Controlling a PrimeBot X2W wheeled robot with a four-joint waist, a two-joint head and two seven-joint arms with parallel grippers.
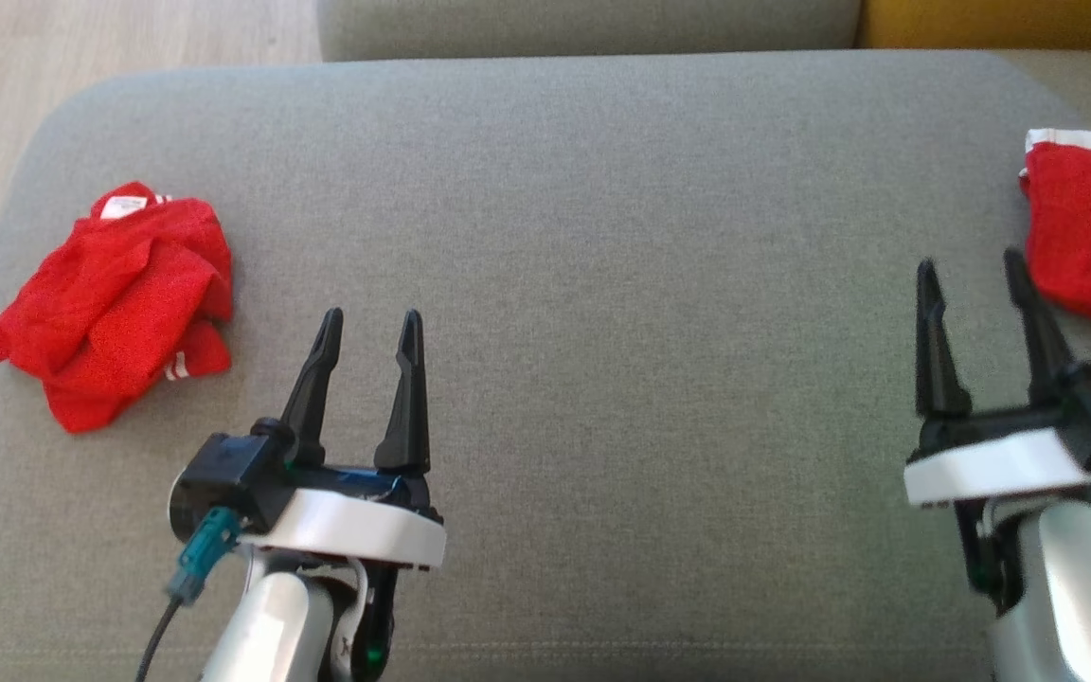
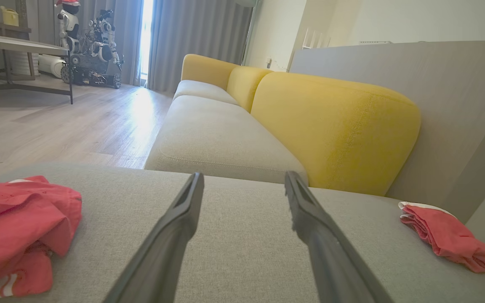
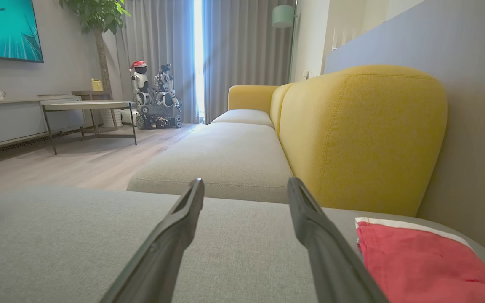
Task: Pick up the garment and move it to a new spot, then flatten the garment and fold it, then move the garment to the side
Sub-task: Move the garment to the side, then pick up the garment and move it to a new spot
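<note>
The step in hand appears to be the first one, the pick-up: nothing is held and no garment is lifted.

**State of the end effectors.** The left gripper [image 1: 372, 322] hangs over the grey seat cushion [image 1: 602, 189] with its two dark fingers spread wide and nothing between them. The right gripper [image 1: 970, 263] is the same, jaws apart and empty, over the right part of the cushion.

**Location of the work.** A crumpled red garment [image 1: 115, 298] lies in a loose heap near the cushion's left edge, to the left of the left gripper and apart from it, with a white label and white stripes showing. A second red garment [image 1: 1090, 246] lies flat and compact at the right edge, just beside the right gripper's outer finger. It looks folded and put aside, so the heap on the left is most likely the piece to handle.

**Next move.**
- Swing the left gripper leftward over the heap and lower it with the jaws wide.
- Close on a raised fold, not on the flat cushion fabric.
- Carry the garment toward the bare middle of the cushion, where there is room to spread it.
- Keep the right gripper clear of the folded piece.
</note>
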